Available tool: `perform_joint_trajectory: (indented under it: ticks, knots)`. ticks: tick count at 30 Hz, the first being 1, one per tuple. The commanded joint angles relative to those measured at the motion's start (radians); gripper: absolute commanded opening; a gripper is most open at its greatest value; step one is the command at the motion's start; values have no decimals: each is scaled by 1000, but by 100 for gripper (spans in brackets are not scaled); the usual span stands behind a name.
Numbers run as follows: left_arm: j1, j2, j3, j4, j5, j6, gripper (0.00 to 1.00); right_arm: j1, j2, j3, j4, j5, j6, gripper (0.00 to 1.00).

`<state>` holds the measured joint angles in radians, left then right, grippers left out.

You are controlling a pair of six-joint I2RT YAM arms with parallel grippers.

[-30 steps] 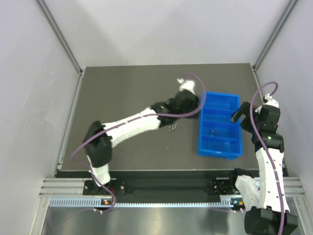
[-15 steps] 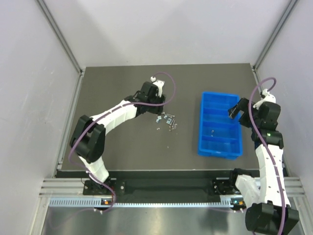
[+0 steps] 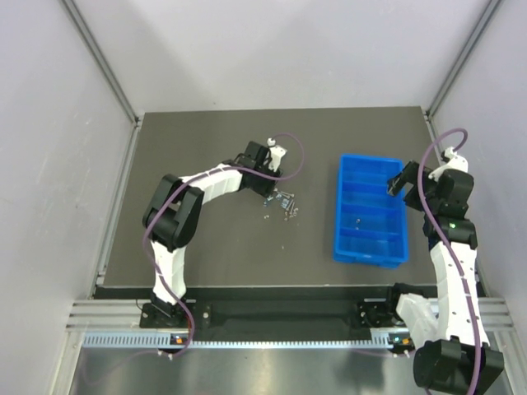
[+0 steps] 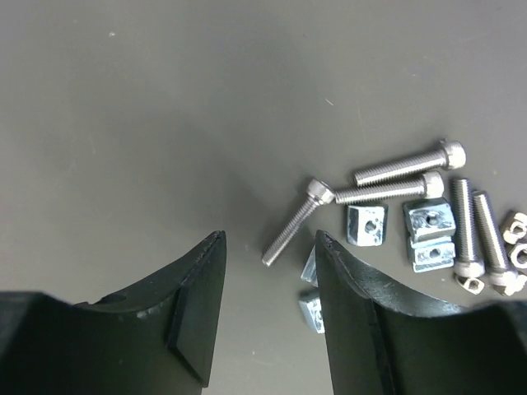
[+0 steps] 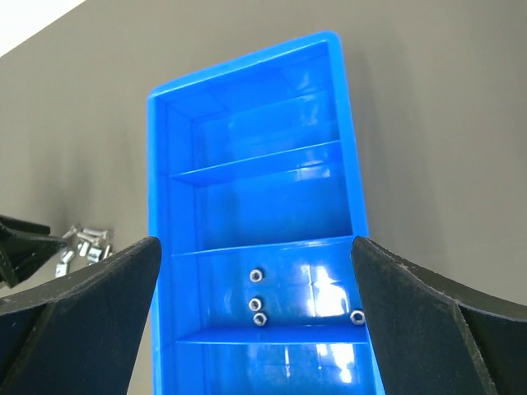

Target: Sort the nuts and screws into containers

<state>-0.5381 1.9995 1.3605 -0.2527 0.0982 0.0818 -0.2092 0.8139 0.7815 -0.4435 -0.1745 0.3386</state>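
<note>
Lining up my next pick: my left fingers [image 4: 198, 304] hang half open and empty over the desk [image 4: 123, 123], one of the screws [image 4: 298, 222] poking its end into the gap, the nuts [image 4: 365, 225] bunched just past one fingertip. Next I reckon I drop straight down and pinch that shaft without snagging a nut. My right fingers [image 5: 82, 313] are spread wide, empty, over the blue containers [image 5: 263, 202], with a few nuts lying inside between them.

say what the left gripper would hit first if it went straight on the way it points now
Most likely the slanted screw, whose tip lies in the gap of the open left gripper. Depth is unclear, so its fingers might touch the table beside it first.
</note>
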Motion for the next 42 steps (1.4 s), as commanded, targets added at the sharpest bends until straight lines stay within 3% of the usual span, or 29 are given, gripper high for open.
perform_joint_trajectory:
  ticks: [1, 8, 17, 20, 25, 28, 32, 38, 42]
  knots:
    - [4, 21, 37, 39, 15, 45, 52, 11, -1, 50, 37, 49, -23, 100]
    - [7, 67, 51, 13, 43, 53, 50, 11, 24, 58, 37, 55, -16, 100]
    - [6, 107, 71, -34, -6, 56, 11, 11, 15, 62, 25, 108, -7, 100]
    - [6, 110, 90, -26, -81, 9, 5, 11, 8, 74, 16, 168, 10, 100]
    - [4, 49, 114, 18, -244, -219, 3, 11, 24, 108, -44, 260, 46, 100]
    - [0, -52, 34, 125, -196, -352, 1, 13, 28, 107, -49, 286, 77, 100]
    - [-43, -90, 78, 174, -161, -464, 1, 13, 39, 114, -50, 296, 120, 100]
    - [-161, -62, 207, 332, -35, -452, 1, 11, 64, 122, -17, 290, 143, 100]
    - [-223, 74, 369, 415, 23, -430, 1, 10, 88, 140, -26, 288, 151, 100]
